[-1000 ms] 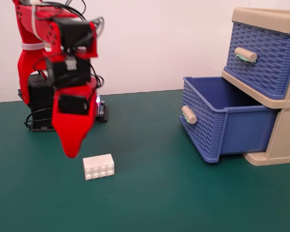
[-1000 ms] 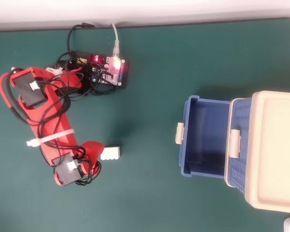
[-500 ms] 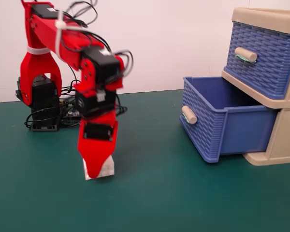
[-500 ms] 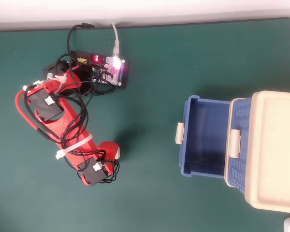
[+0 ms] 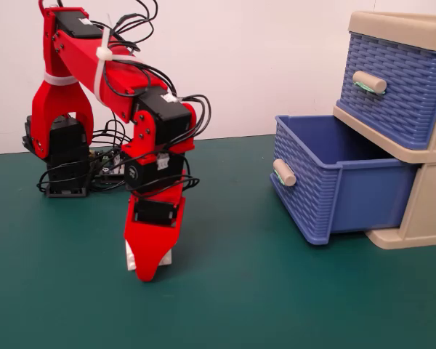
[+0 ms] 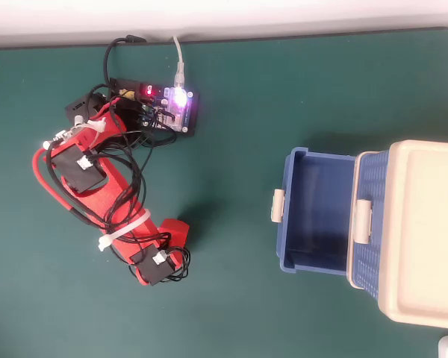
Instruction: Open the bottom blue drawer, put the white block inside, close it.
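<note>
Your red hand [image 5: 150,273] points down onto the green tabletop [image 5: 276,305], covering the small white studded block [image 5: 131,256], which shows only at its left and right edges; you cannot tell whether the jaws grip it. Open green tabletop lies between it and the blue basket-weave bottom drawer [image 5: 327,185], pulled out of the beige cabinet [image 6: 425,231]. The lit circuit board [image 6: 168,108] and cables sit behind the arm.
</note>
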Robot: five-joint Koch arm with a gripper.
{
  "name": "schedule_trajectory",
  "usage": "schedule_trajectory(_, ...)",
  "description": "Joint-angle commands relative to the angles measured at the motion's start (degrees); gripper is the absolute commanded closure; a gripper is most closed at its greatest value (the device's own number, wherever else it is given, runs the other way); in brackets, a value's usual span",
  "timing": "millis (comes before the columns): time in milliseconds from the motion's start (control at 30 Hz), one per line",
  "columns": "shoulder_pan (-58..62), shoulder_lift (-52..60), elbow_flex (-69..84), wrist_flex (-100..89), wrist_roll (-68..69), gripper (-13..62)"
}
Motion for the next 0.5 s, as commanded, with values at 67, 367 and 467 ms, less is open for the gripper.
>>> schedule_trajectory(67,0.8,2.0,0.5,1.5,1.1,17.4)
schedule_trajectory(367,2.2,5.4,5.9,-0.4,-1.1,28.7)
schedule_trajectory(467,1.8,5.7,6.1,-2.7,-1.0,39.9)
